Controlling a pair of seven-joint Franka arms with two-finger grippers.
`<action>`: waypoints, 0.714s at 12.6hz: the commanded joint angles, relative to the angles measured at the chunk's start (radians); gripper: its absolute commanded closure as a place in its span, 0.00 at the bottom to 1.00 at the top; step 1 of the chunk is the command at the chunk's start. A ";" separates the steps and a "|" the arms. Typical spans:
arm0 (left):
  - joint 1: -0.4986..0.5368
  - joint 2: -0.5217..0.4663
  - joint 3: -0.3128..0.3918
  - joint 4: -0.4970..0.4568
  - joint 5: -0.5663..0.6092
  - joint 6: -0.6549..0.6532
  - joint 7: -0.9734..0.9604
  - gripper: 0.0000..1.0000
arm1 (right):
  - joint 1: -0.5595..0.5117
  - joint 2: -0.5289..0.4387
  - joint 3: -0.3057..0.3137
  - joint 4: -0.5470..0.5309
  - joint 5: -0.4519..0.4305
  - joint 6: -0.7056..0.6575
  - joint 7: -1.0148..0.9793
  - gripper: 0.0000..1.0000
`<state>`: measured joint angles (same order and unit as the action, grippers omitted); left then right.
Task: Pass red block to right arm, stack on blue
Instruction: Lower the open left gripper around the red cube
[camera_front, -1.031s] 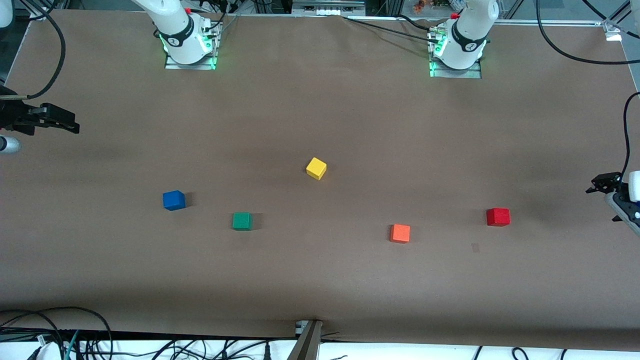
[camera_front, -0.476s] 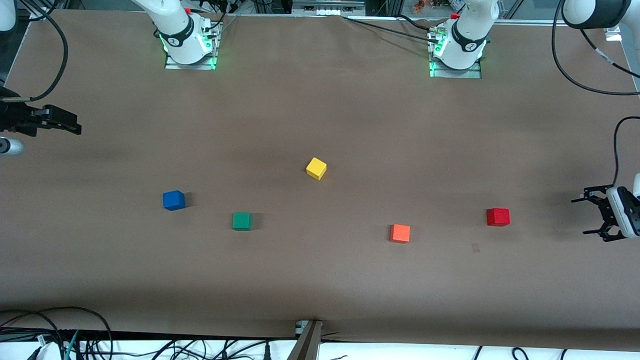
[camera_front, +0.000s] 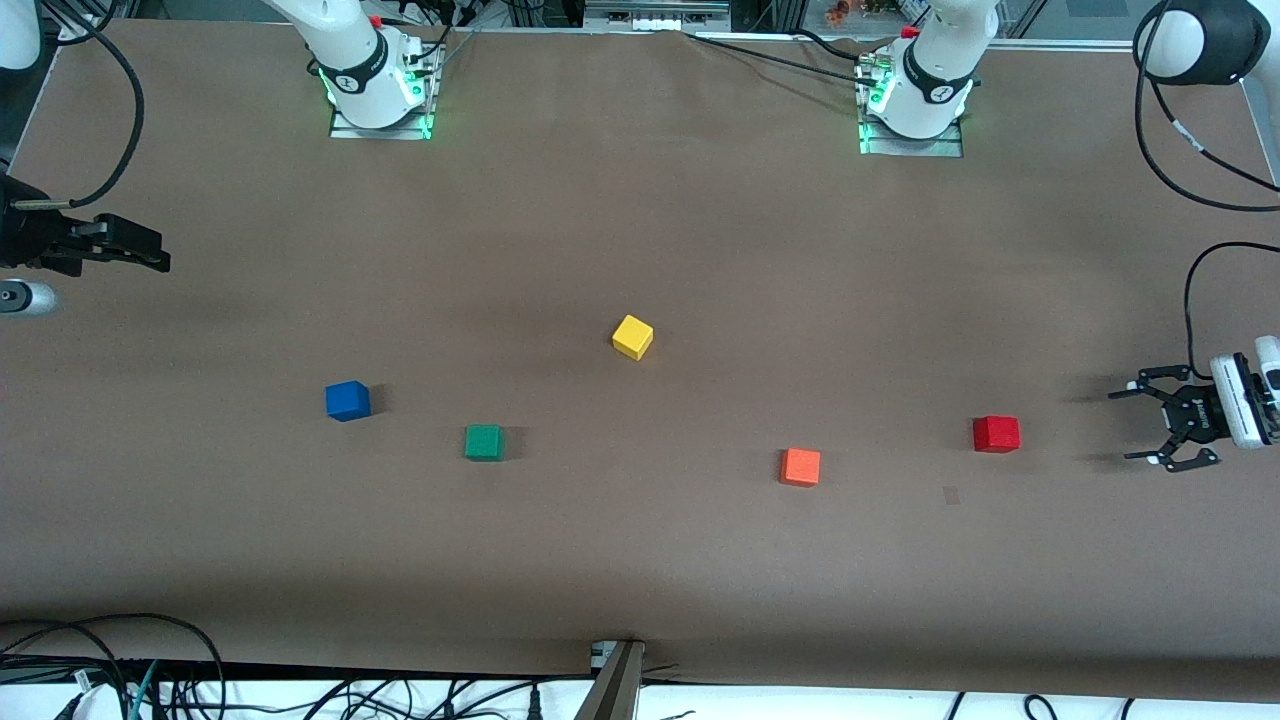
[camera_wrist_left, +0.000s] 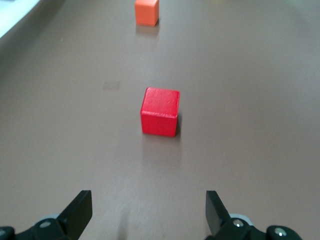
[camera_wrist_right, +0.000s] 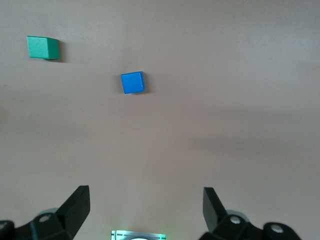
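Hovering at the table's (camera_front: 640, 200) left-arm edge, left gripper (camera_front: 1140, 425) spreads its fingers wide, near the red block (camera_front: 996, 434). Right gripper (camera_front: 150, 252), wide too, waits over the right-arm edge; blue (camera_front: 347, 400) sits nearby.

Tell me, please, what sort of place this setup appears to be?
Most likely a robotics lab bench: two arm bases bolted along a paper-covered table, cables trailing off its edge, and coloured cubes such as the red block and blue cube laid out.
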<state>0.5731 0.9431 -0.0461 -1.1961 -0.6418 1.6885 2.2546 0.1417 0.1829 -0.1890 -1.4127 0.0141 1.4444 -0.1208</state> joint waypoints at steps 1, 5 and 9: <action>0.010 0.135 -0.014 0.154 -0.118 -0.114 0.068 0.00 | 0.002 0.012 0.000 0.021 0.020 -0.002 0.003 0.00; 0.021 0.207 -0.014 0.156 -0.268 -0.154 0.105 0.00 | 0.010 0.012 0.002 0.021 0.020 0.001 0.003 0.00; -0.004 0.239 -0.020 0.156 -0.274 -0.158 0.111 0.00 | 0.016 0.013 0.002 0.021 0.023 0.002 0.003 0.00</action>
<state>0.5764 1.1496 -0.0650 -1.0860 -0.8915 1.5613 2.3232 0.1544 0.1889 -0.1870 -1.4124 0.0225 1.4490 -0.1208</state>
